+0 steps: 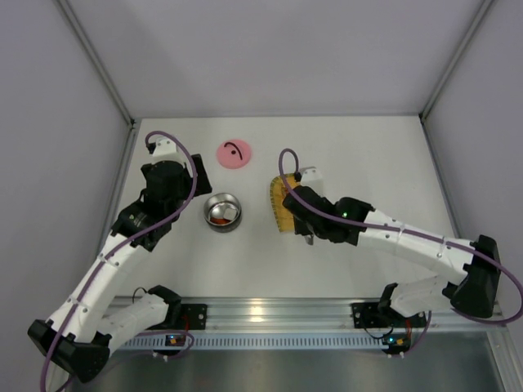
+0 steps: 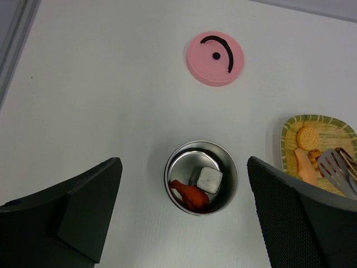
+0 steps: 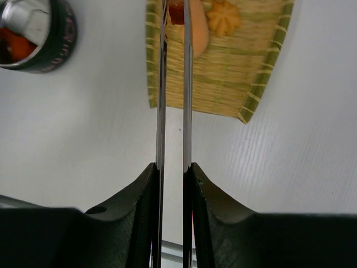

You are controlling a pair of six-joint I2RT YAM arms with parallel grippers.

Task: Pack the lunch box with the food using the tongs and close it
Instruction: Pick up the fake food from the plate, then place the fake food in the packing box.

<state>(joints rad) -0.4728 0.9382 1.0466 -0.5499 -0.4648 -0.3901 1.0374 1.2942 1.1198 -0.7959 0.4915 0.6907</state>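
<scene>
The lunch box (image 2: 201, 177), a small round steel bowl, stands on the table to the right of my open left gripper (image 2: 183, 163). A red-orange food piece (image 2: 191, 194) and a dark cube with a white face (image 2: 208, 179) lie in it. Its pink lid (image 2: 215, 58) lies flat farther back. My right gripper (image 3: 173, 167) is shut on the tongs (image 3: 187, 84), squeezing the two arms nearly parallel. The tong tips (image 2: 334, 170) reach over the yellow woven tray (image 3: 223, 72). On the tray lie cookies (image 2: 307, 137) and a pale orange piece (image 3: 198, 28). A red bit (image 3: 176, 13) shows between the arms.
The tray (image 1: 278, 204) lies right of the lunch box (image 1: 222, 211), with the lid (image 1: 233, 153) behind the bowl. Grey walls close in the table at the back and both sides. The right arm (image 1: 392, 237) stretches across the near right.
</scene>
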